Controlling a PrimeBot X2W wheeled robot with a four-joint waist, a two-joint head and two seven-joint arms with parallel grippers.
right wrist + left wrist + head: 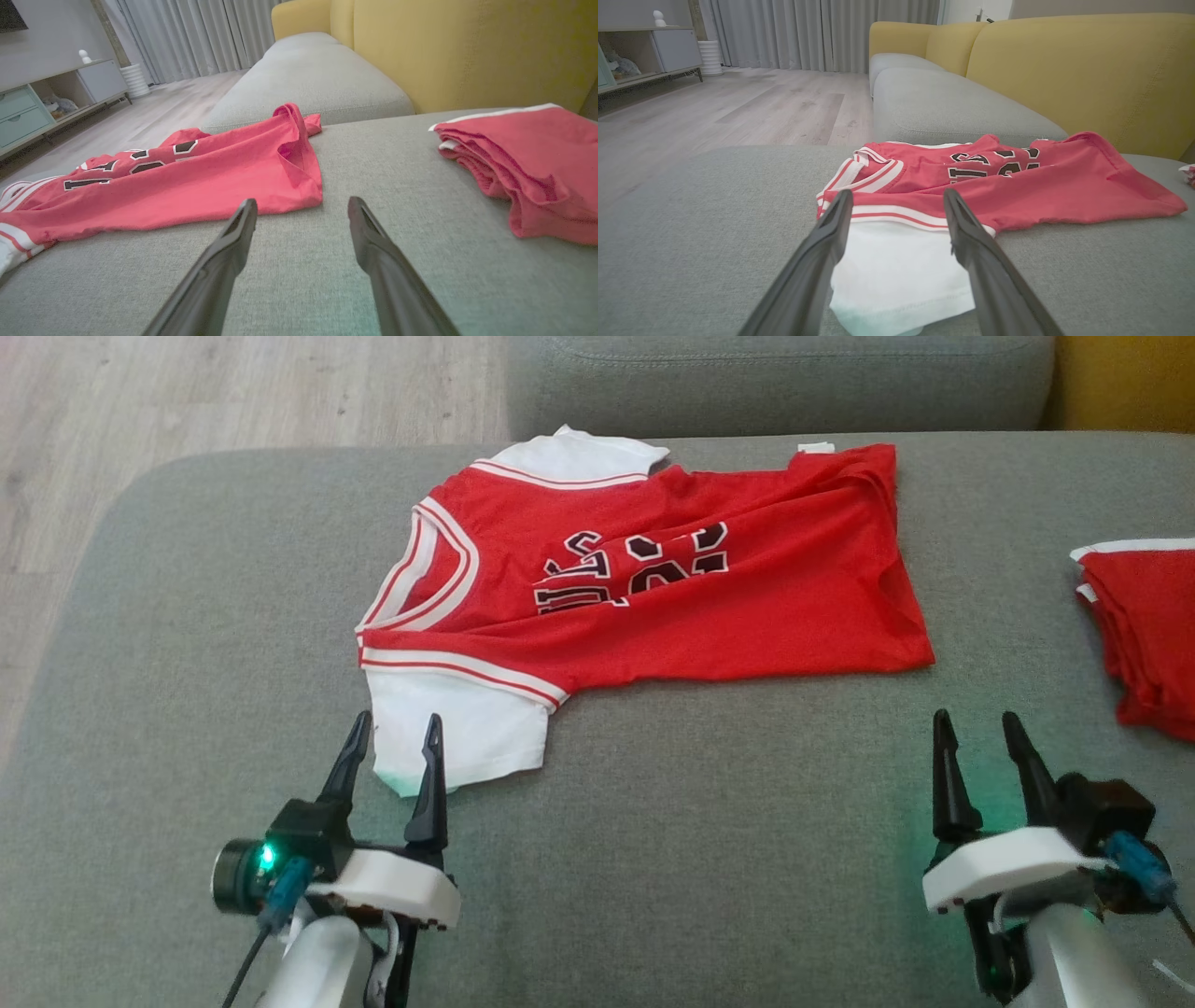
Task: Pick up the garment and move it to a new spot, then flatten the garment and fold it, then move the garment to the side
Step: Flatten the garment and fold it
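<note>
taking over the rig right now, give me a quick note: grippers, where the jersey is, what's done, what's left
Left gripper: open, empty, fingers either side of the near white sleeve; contact unclear.
Right gripper: open, empty, over bare cushion, just short of the hem corner.
Jersey: mid-cushion, collar to the robot's left, hem right, rumpled. It isn't folded yet, a loose ruck cutting across the lettering.
Folded red pile: far right.
Left to do: probably smooth it, fold it, move it aside.

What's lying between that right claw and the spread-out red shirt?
Only bare grey cushion separates the right gripper from the jersey; the head view shows it.
</note>
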